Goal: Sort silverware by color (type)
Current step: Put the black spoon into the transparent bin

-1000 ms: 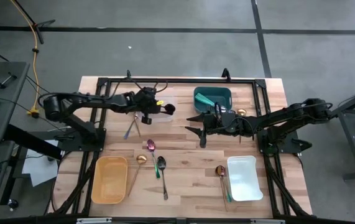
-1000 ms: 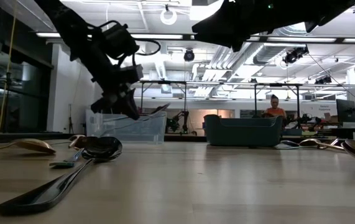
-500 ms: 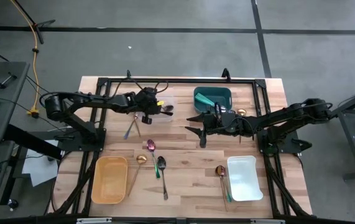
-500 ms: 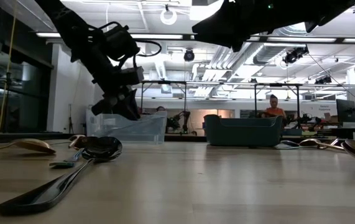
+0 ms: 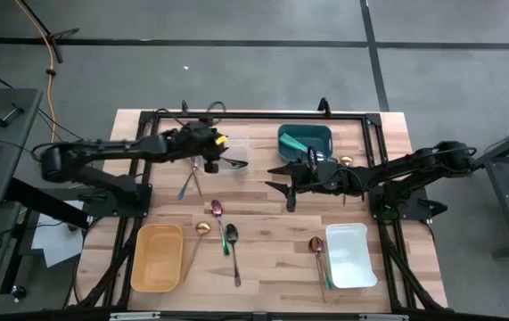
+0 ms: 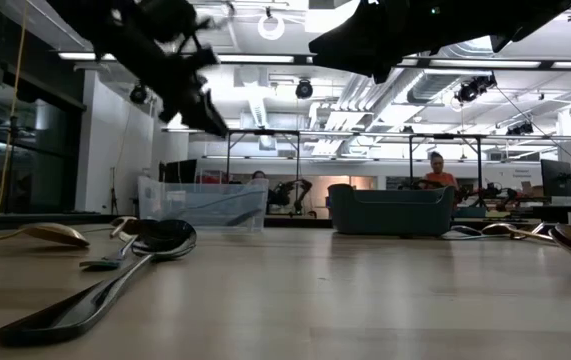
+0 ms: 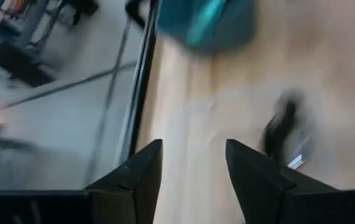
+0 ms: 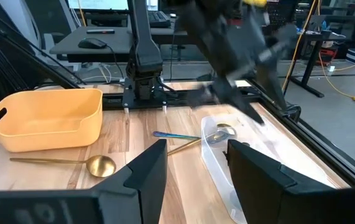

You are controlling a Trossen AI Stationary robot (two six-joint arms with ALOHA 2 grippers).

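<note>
Jaws apart and empty on left gripper (image 5: 221, 152), above the clear bin (image 5: 236, 153), and right gripper (image 5: 281, 185), mid-table. Silverware (image 5: 227, 239) lies loose on your table (image 5: 263, 259): light, stiff, slick; grip each mid-handle, I judge.

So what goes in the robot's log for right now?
left pincer: open, empty, above clear bin | black spoon: in clear bin | right pincer: open, empty, mid-table | step: spoon dropped
</note>
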